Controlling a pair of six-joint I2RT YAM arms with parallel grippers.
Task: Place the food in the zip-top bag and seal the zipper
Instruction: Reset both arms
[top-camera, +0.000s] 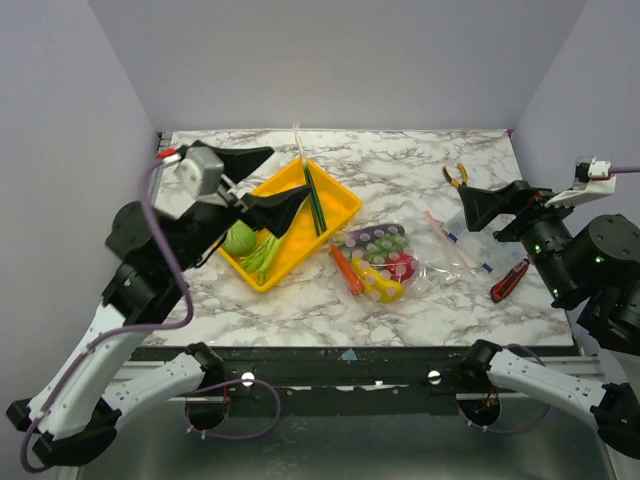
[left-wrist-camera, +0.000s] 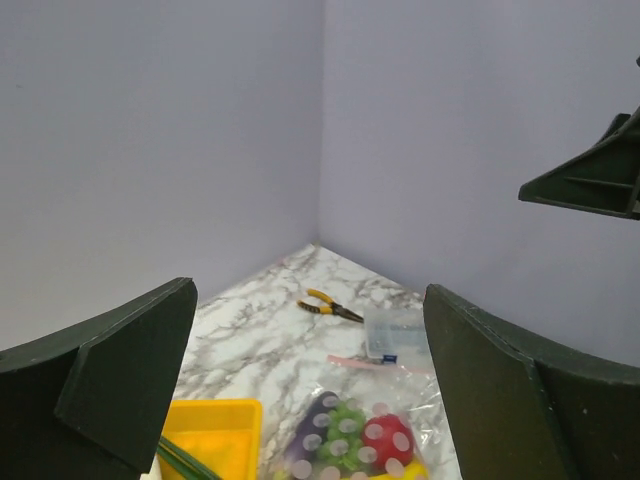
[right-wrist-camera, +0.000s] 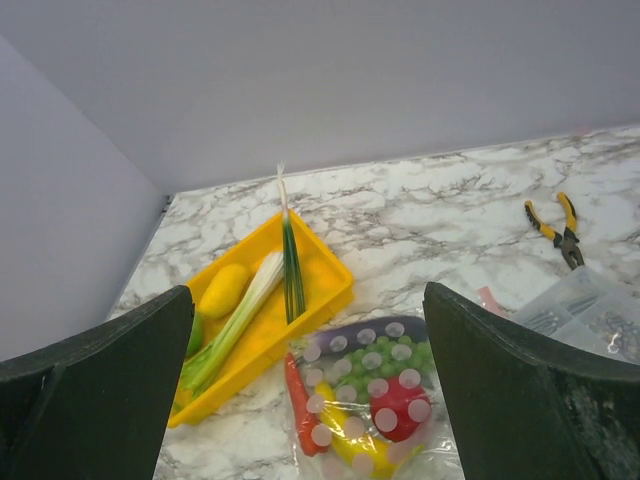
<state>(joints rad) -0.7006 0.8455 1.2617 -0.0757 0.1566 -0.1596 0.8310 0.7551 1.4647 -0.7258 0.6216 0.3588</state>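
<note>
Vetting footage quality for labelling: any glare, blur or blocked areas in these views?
Top external: even light, soft shadows, faint sheen on the zip-top bag. Left wrist: dark left fingers fill the lower corners, pliers clear. Right wrist: right fingers likewise, yellow tray crisp.

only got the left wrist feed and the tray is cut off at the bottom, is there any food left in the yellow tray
Observer: yes, a green cabbage sits at the near end of the yellow tray.
Operator: anything next to it
Observer: leeks lie right beside it in the tray.
Operator: that all
Observer: no, the right wrist view also shows a yellow fruit in there.
Operator: right gripper holding anything
Observer: no, the right gripper is open with nothing between its fingers.
</note>
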